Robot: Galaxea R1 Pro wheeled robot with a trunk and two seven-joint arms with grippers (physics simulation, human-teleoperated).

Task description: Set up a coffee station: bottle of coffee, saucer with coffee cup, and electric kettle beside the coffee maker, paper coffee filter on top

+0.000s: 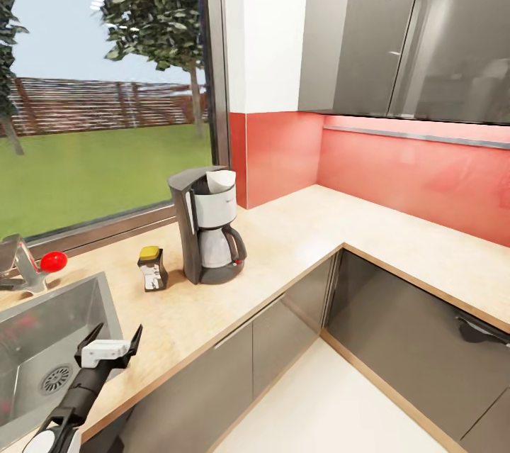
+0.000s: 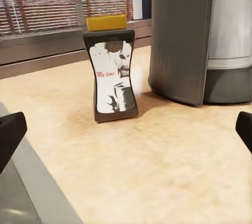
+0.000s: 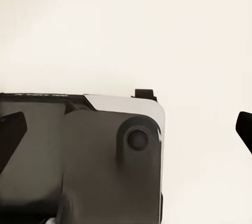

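The coffee maker stands on the wood-grain countertop in front of the window, with the white paper coffee filter on its top. Just to its left stands the bottle of coffee, upright, black with a yellow cap. My left gripper hovers open over the counter's front edge by the sink, a short way in front of the bottle. In the left wrist view, the bottle and coffee maker lie ahead of the open gripper, which holds nothing. My right gripper is open over pale floor.
A steel sink lies left of my left gripper, with a faucet and red knob behind it. The counter bends in an L toward the right under dark grey wall cabinets. Grey cabinet fronts sit below.
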